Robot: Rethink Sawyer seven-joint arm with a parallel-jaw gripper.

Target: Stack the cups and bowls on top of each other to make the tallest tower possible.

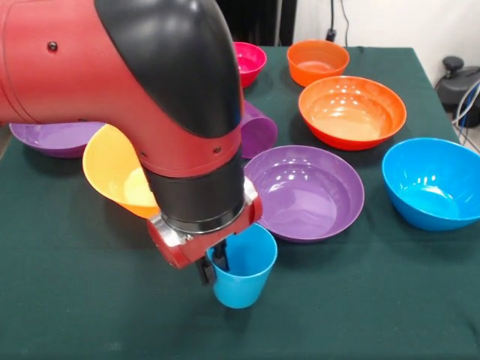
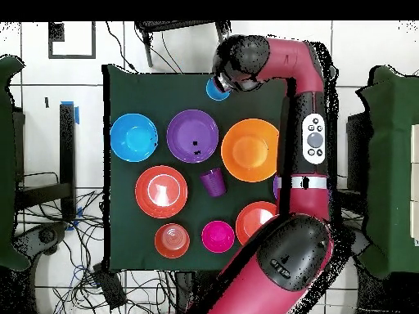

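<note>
Here, claw (image 1: 213, 268) gripping rim of smooth tapered blue cup (image 1: 242, 268)

- Green table (image 1: 67, 300) — cloth-covered
- Light blue cup (image 1: 244, 268) upright, near edge
- Purple cup (image 1: 257, 131) on its side
- Purple bowl (image 1: 307, 191), blue bowl (image 1: 433, 182), red-orange bowl (image 1: 352, 111), magenta bowl (image 1: 250, 60), small orange bowl (image 1: 317, 61) — all upright, apart

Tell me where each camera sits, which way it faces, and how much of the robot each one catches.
Front view: across the table, facing the robot; the arm fills the upper left, its gripper at the light blue cup.
Overhead view: above the table, looking straight down, the robot's base at the bottom; the arm reaches up the right side.
Shared: the blue cup, purple bowl, blue bowl.
</note>
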